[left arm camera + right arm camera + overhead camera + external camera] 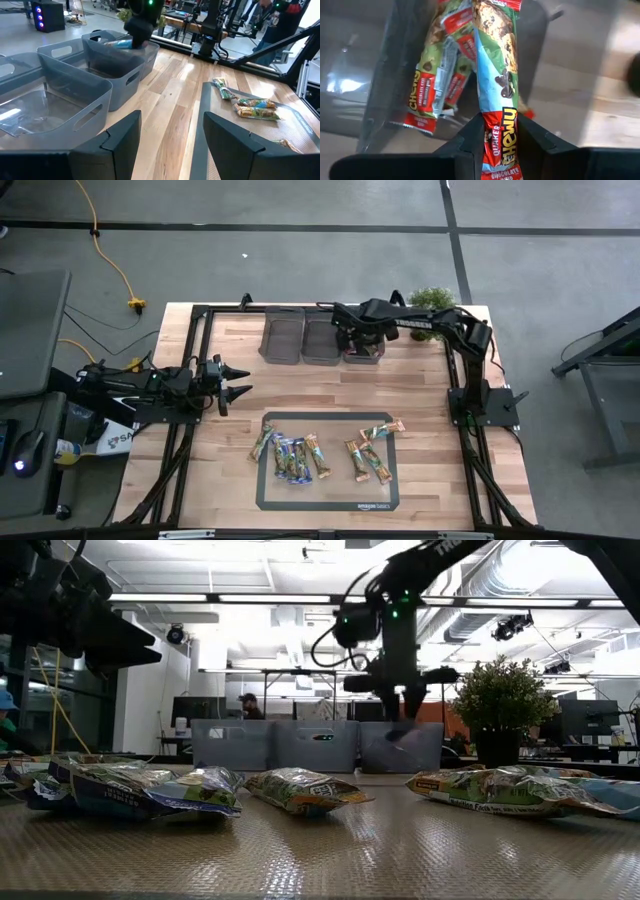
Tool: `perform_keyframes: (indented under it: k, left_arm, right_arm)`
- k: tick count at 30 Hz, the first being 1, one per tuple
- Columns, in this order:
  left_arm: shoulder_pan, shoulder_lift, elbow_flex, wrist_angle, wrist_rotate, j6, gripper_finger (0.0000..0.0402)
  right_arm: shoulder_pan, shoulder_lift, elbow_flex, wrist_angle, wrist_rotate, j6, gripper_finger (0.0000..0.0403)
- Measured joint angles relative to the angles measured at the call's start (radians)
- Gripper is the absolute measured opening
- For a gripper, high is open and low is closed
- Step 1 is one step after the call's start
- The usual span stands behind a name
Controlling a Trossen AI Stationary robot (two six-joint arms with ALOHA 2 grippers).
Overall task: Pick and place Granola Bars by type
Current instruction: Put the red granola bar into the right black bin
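My right gripper [362, 343] hangs over the rightmost of three grey bins [363, 356] at the table's far edge, shut on a granola bar [497, 70] in a red and green wrapper. Several bars of that kind [437, 75] lie in the bin below it. More granola bars [290, 457] lie flat on the dark mat [325, 498] near the front edge, blue ones to the left and tan ones [368, 452] to the right. At the table's left edge my left gripper [172, 145] stands open and holds nothing. My right gripper pinches the bar between its two fingers near the red end printed with the brand name [501, 137]. The fingers come steeply from above and lie across the bar. The rest of the bar reaches out beyond the fingertips over the bin's inside.
The two other grey bins [283, 338] [322, 340] stand side by side left of the filled one. A potted plant [432, 300] stands at the far right corner. Bare wood lies between the bins and the mat.
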Motion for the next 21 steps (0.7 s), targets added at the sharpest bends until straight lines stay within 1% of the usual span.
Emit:
perform_keyframes:
  k: [5, 10, 13, 21]
  left_arm:
    - [0.0, 0.0, 0.0, 0.0, 0.0, 0.0, 0.0211]
    - [0.0, 0.0, 0.0, 0.0, 0.0, 0.0, 0.0211]
    - [0.0, 0.0, 0.0, 0.0, 0.0, 0.0, 0.0211]
    - [0.0, 0.0, 0.0, 0.0, -0.001, 0.0, 0.0211]
  right_arm:
    - [-0.024, -0.002, -0.081, 0.123, -0.077, -0.005, 0.0078]
    - [-0.027, -0.002, -0.097, 0.149, -0.079, -0.004, 0.0083]
    - [-0.026, -0.002, -0.096, 0.173, -0.079, -0.038, 0.01]
    - [-0.026, -0.002, -0.095, 0.177, -0.079, -0.053, 0.0161]
